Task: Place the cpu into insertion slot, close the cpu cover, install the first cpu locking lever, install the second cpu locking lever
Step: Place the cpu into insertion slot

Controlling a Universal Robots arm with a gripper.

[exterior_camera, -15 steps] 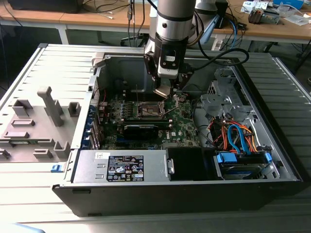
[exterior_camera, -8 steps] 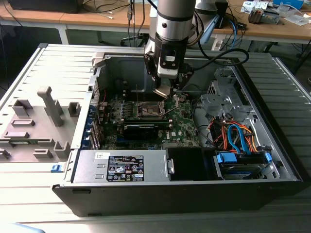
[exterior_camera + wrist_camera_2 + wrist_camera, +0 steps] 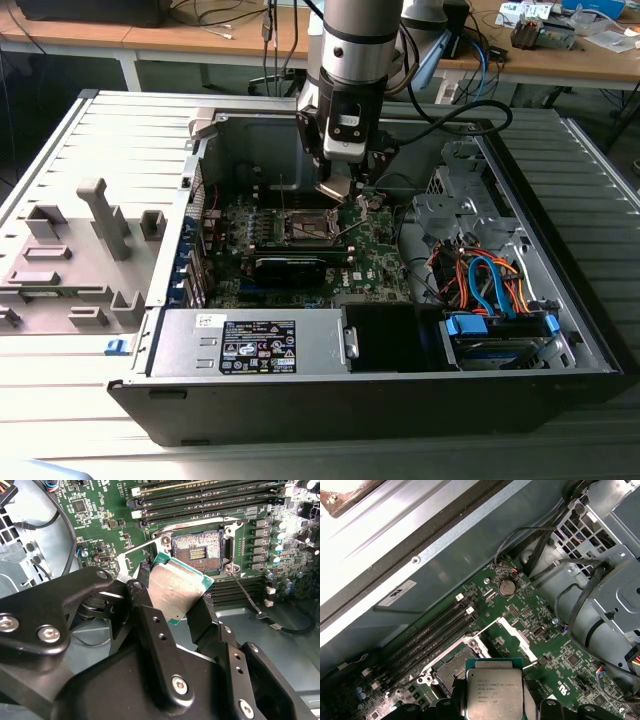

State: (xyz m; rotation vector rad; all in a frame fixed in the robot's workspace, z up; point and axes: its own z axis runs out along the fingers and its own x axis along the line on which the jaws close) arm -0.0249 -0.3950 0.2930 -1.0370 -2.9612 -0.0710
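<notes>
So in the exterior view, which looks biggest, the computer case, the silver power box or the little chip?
Largest to smallest:
1. computer case
2. silver power box
3. chip
None of them look close in size.

Arm: silver-grey cylindrical metal arm segment (image 3: 358,25), ringed by a black band and ending in a black wrist block (image 3: 340,125) that bears a small white label. A black cable (image 3: 480,103) loops off it toward 3 o'clock in the exterior view. Matte black linkage gripper (image 3: 172,597) in the second wrist view: flat bars, round pivot joints, small drilled holes along the jaws. Silver socket-head screws (image 3: 180,684) are seated in the bars.
</notes>
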